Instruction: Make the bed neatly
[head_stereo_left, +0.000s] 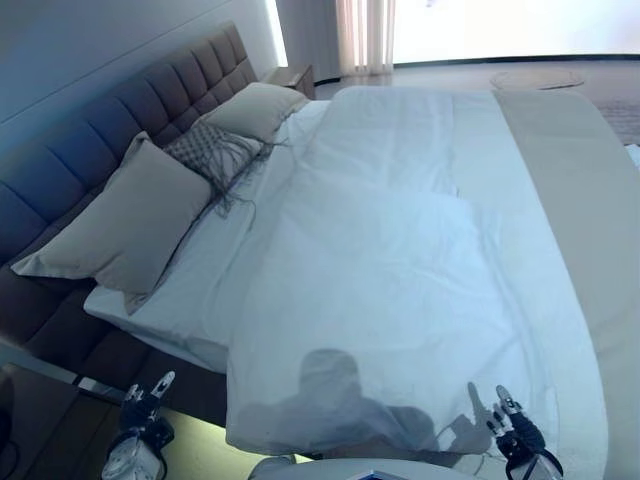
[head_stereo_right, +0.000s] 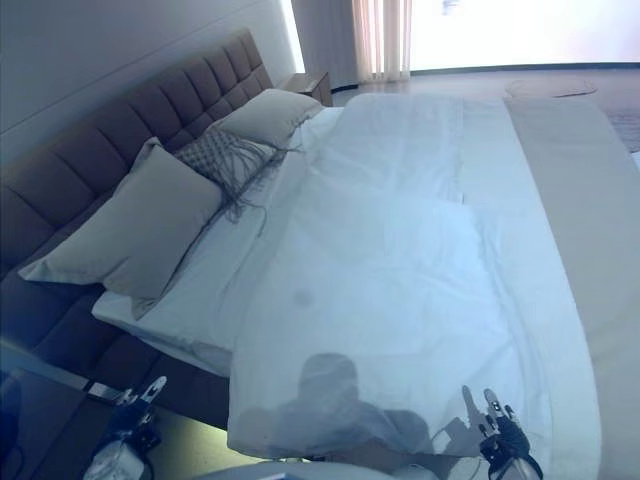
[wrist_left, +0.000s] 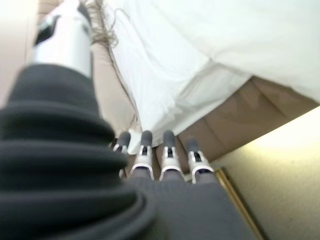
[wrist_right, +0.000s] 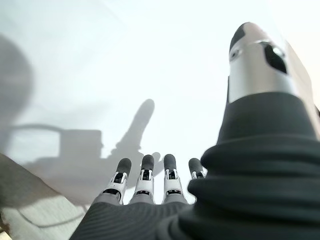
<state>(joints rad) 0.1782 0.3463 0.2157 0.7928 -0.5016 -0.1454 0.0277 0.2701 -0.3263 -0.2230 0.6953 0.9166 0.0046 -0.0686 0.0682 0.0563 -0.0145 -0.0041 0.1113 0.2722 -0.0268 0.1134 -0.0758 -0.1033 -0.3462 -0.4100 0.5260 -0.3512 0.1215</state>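
A white duvet (head_stereo_left: 390, 260) covers most of the bed, its near left corner (head_stereo_left: 240, 430) hanging over the edge. A beige runner (head_stereo_left: 585, 200) lies along the bed's right side. Three pillows lean at the headboard: a large beige one (head_stereo_left: 125, 225), a patterned fringed one (head_stereo_left: 212, 150), and another beige one (head_stereo_left: 258, 108). My left hand (head_stereo_left: 145, 400) is open, low beside the bed's near left corner, holding nothing; its wrist view shows the duvet edge (wrist_left: 200, 75) ahead. My right hand (head_stereo_left: 512, 420) is open above the duvet's near edge, fingers straight (wrist_right: 145, 185).
A padded grey headboard (head_stereo_left: 110, 110) runs along the left. A nightstand (head_stereo_left: 292, 78) stands at the far end by curtains (head_stereo_left: 365, 35). A thin cord-like loop lies on the floor beyond the bed. The lit bed base (wrist_left: 280, 165) is next to my left hand.
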